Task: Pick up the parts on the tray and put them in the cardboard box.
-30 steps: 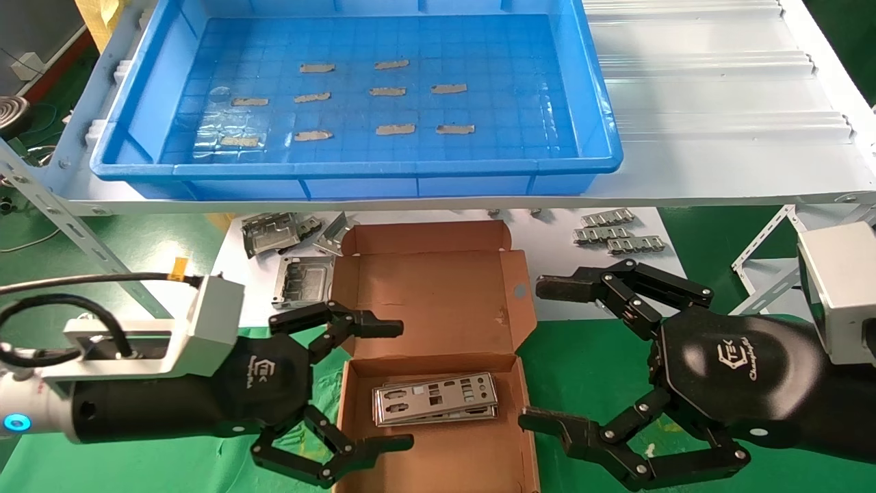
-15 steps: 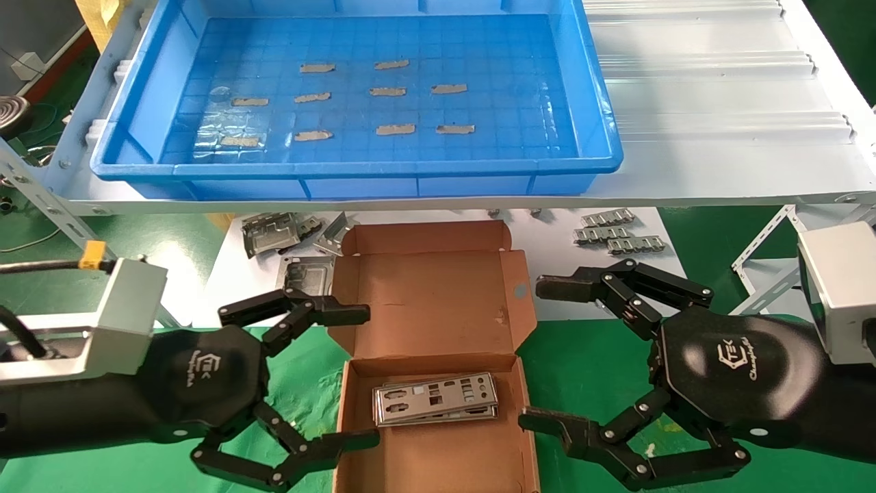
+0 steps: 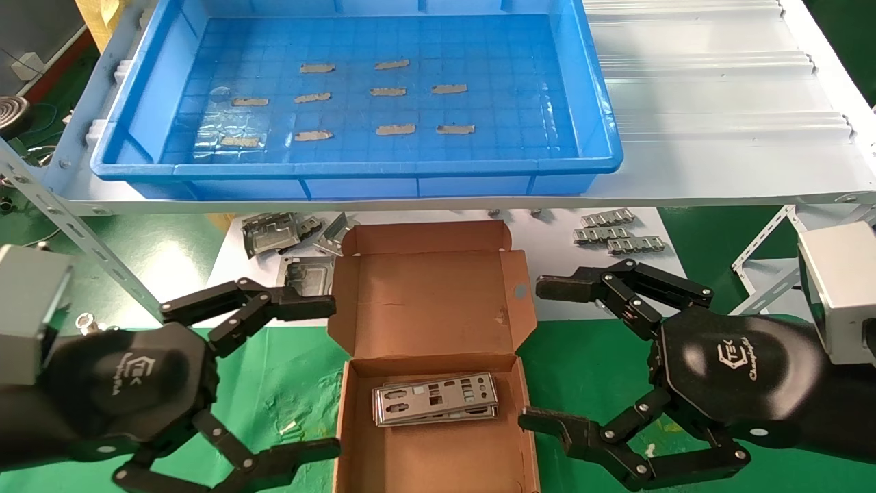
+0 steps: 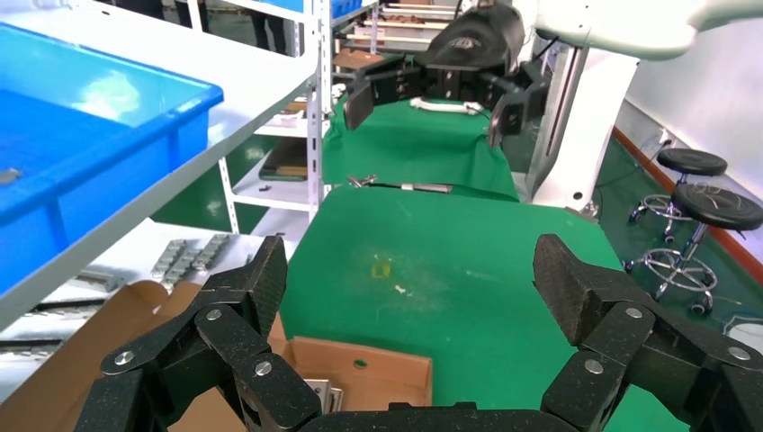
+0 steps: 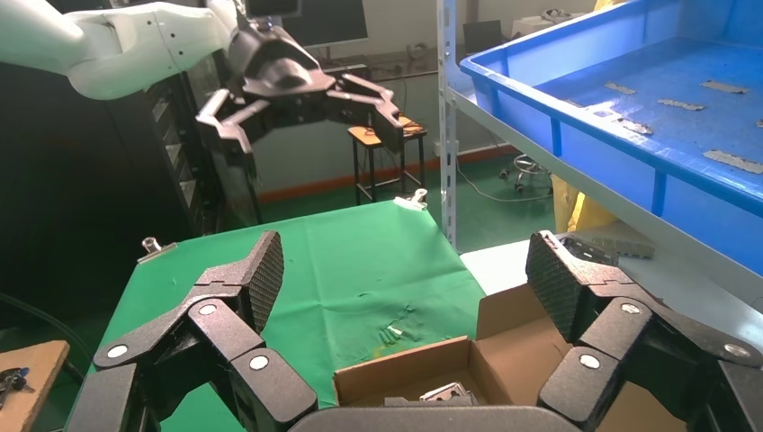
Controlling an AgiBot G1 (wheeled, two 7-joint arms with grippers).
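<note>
A stack of silver parts (image 3: 435, 398) with port cut-outs lies inside the brown cardboard box (image 3: 438, 301), whose lid stands open. The blue tray (image 3: 356, 168) on the shelf behind holds only short grey tape strips; no parts show on it. My left gripper (image 3: 333, 375) hangs open just left of the box, holding nothing. Open and holding nothing too, my right gripper (image 3: 532, 352) hovers just right of the box. The left wrist view shows my open left gripper (image 4: 409, 270) above a box corner (image 4: 360, 378). In the right wrist view my right gripper (image 5: 405, 270) stands open over the box (image 5: 405, 373).
Boxy grey brackets (image 3: 274, 233) lie on white paper behind the box's left side, ridged metal strips (image 3: 616, 233) behind its right. A white corrugated panel (image 3: 712, 89) sits right of the tray. Green cloth covers the table on both sides of the box.
My left gripper has drawn back leftwards from over the box's left edge, still open. The right gripper and the parts in the box have not moved.
</note>
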